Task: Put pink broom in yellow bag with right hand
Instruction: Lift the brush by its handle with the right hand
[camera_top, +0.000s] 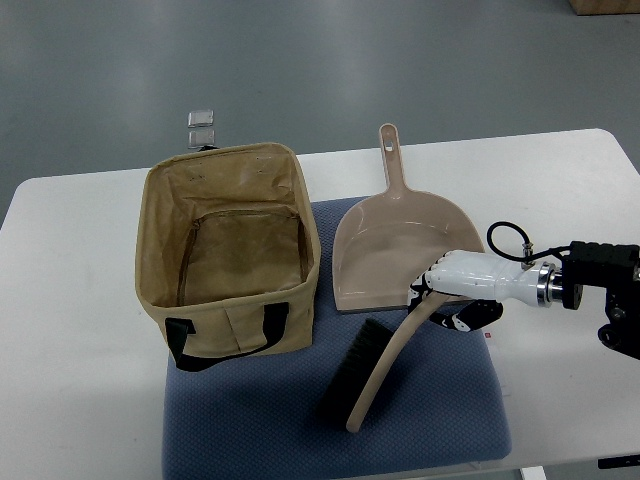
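From the top view, a white desk (80, 300) carries a blue-grey mat (260, 420), and on it stand or lie the task's things. One yellow bag (228, 250), tan in tone with black handles, sits upright on the mat's left part with its mouth wide open and its inside bare to the camera; its right wall stands just beside the dustpan. One pinkish-beige dustpan (395, 255) lies flat to the right of the bag, its handle pointing away toward the far edge of the desk, its open lip toward the near side. One pink broom (385, 365) lies on the mat just in front of the dustpan, its black bristles (345, 385) pointing to the near left and its curved handle rising to the right up to the hand. The right hand (450, 285), white with dark joints, comes in from the right edge on a black forearm with a looped cable; its fingers (428, 283) are wrapped around the upper end of the broom handle, beside the dustpan's near right corner. Between broom and bag lies the bag's tall right wall. Beyond the desk, on the grey floor behind the bag, sit two small clear square objects (202, 126), one just behind the other.
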